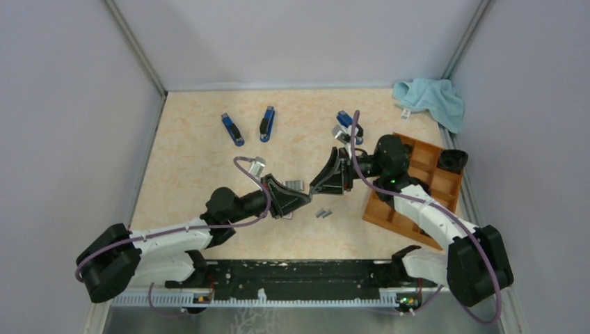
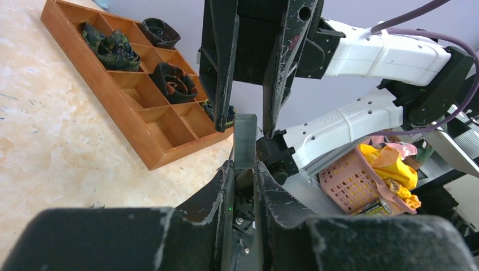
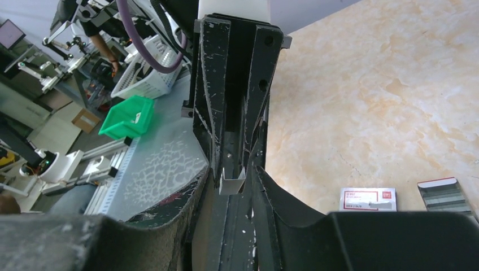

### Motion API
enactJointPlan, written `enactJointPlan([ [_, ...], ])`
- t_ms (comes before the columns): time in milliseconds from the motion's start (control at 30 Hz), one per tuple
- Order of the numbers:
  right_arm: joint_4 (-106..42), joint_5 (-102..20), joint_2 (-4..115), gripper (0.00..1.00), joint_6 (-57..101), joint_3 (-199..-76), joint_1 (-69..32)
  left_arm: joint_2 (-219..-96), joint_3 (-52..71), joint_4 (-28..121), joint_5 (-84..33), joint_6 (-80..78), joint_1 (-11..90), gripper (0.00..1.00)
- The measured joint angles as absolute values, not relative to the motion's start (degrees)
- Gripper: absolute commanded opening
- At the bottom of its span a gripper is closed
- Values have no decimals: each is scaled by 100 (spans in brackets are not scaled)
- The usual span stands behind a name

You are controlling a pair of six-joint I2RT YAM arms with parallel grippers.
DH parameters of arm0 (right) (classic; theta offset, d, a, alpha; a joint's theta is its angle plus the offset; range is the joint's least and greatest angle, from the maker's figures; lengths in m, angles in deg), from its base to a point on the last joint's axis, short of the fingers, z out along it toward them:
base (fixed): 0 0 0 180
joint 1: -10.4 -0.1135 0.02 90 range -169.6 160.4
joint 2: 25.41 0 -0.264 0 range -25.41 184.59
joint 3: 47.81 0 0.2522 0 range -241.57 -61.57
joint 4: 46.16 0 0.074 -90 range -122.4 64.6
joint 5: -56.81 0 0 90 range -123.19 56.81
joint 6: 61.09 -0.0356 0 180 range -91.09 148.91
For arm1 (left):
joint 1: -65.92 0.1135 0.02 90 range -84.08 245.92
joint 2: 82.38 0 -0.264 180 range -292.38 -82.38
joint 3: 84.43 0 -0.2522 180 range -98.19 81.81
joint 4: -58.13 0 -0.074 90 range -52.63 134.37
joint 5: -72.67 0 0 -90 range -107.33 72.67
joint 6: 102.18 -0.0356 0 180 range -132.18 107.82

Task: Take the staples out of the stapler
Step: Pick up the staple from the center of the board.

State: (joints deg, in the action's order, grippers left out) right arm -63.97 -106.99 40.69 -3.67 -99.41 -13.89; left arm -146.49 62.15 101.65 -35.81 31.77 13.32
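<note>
staple strip (image 2: 244, 141) is up off the table (image 1: 195, 160) near its middle, upright in the left wrist view. its lower part is clamped between the closed fingers of the left gripper (image 2: 243, 167). the right gripper (image 2: 245, 129) comes in from the far right, and its two fingers straddle the strip's free end, one on each side. a thin gap shows on one side and the other side looks like contact. cannot tell if it is actually pinching.

loose staples (image 1: 322, 213), two short grey bits, lie flat on the table just near of the grippers.

in the right wrist view a small white box with red label (image 3: 367, 199) and an open pack of grey staples (image 3: 446, 192) sit side by side on the table.

three blue staplers (image 1: 232, 129) lie at the far side. two are left of centre and one is further right, behind the right arm.

wooden tray (image 2: 101, 93) is on the right of the table, with dark rolled cloths (image 2: 174, 79) in some compartments. teal cloth (image 1: 431, 97) is bunched in the far right corner.
</note>
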Motion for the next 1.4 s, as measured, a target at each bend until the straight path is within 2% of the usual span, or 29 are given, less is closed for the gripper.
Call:
enactJointPlan([
  [133,-6384,-10703,4076,31,-363,-9941,-1398,-14649,6228,10221,-3581,3179,1347,23],
  [333,-6365,-10705,4076,23,-341,-9941,-1438,-14649,6252,10243,-3589,3181,1358,23],
  [533,-6365,-10705,4076,9,-308,-9941,-1475,-14649,6252,10254,-3631,3194,1358,23],
  [600,-6358,-10705,4076,7,-310,-9941,-1475,-14649,6252,10259,-3646,3196,1358,29],
  [767,-6338,-10747,4076,6,-299,-9941,-1512,-14649,6255,10259,-3637,3203,1369,51],
  [833,-6271,-10749,4076,6,-227,-9941,-1521,-14634,6268,10237,-3622,3194,1376,54],
  [1000,-5287,-10613,4074,6,540,-10073,-1532,-14140,6377,9601,-3406,2984,1503,53],
  [1133,-4297,-10292,4063,6,1373,-10344,-1532,-13109,6290,7839,-2545,2418,1629,51],
  [1200,-3847,-10071,4028,7,1784,-10481,-1532,-12988,6180,7295,-2276,2250,1717,50],
  [1267,-3488,-9868,3978,7,2131,-10556,-1529,-13113,5918,6545,-2016,2003,1962,46],
  [1300,-3385,-9781,3953,7,2260,-10573,-1529,-13266,5782,6283,-1939,1889,2128,41],
  [1400,-3075,-9577,3899,7,2557,-10595,-1499,-14066,5315,5679,-1882,1551,2687,34],
])
